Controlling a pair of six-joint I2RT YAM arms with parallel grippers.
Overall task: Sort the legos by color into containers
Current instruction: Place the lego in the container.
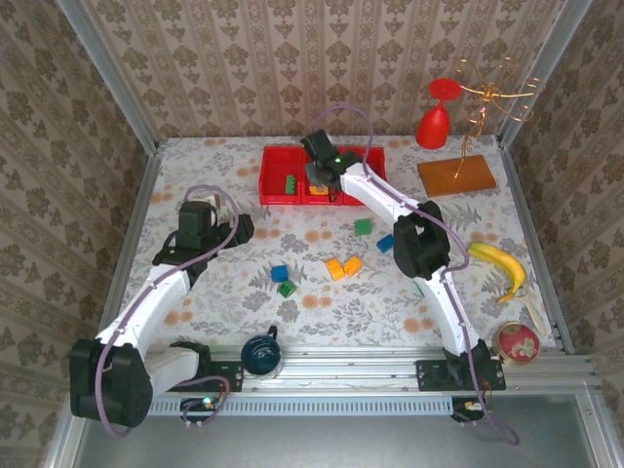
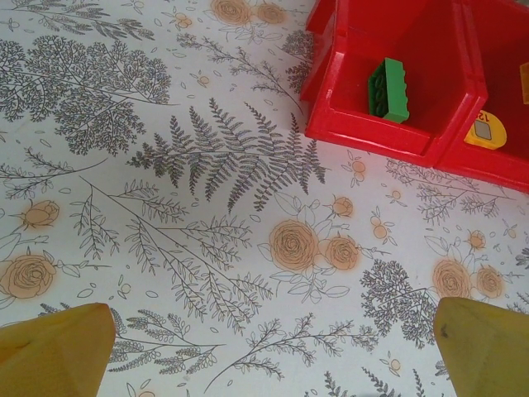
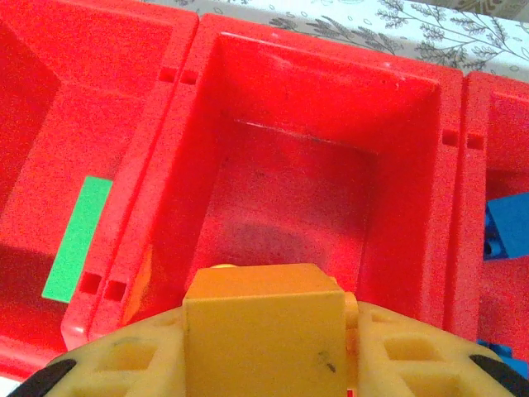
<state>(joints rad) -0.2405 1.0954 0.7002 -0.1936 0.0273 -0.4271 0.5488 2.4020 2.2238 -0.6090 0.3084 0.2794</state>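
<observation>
Floral tabletop [image 1: 234, 175] — right pincer [image 1: 322, 183] clenched on an orange lego [image 3: 263, 327] above the red tray's [image 1: 271, 195] middle compartment. Green lego [image 2: 388, 89] sits in the left one. Left pincer [image 2: 264, 351] released, empty — loose legos [image 1: 280, 274] mid-tabletop.

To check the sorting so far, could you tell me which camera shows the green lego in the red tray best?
Left wrist view: the green lego sits close, studs clear, in an end compartment of the red tray. Top external shows a small speck; right wrist a flat green strip, likely it.
</observation>
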